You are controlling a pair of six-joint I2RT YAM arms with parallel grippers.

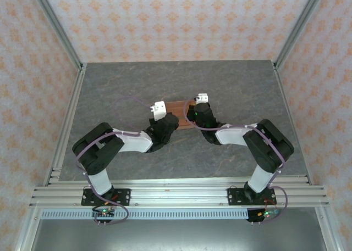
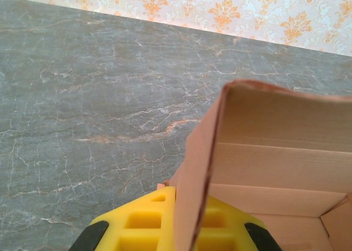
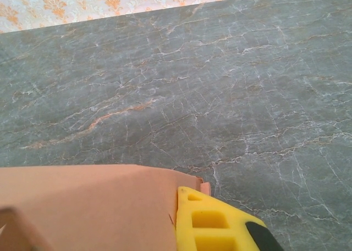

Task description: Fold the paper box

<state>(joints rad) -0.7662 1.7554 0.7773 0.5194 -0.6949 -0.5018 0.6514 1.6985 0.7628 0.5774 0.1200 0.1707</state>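
Creasing seems in hand: left gripper (image 2: 186,210) pinches a raised paper box (image 2: 275,152) wall, right gripper (image 1: 198,115) closed, next fold needing bracing.

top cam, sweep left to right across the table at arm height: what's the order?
left arm → left wrist camera → paper box → right wrist camera → right arm

salmon-orange thin card paper box (image 1: 177,106): largely hidden beneath both wrists from above, panels cut by wrist-view edges. right gripper (image 3: 187,212): fingers cropped, closed.
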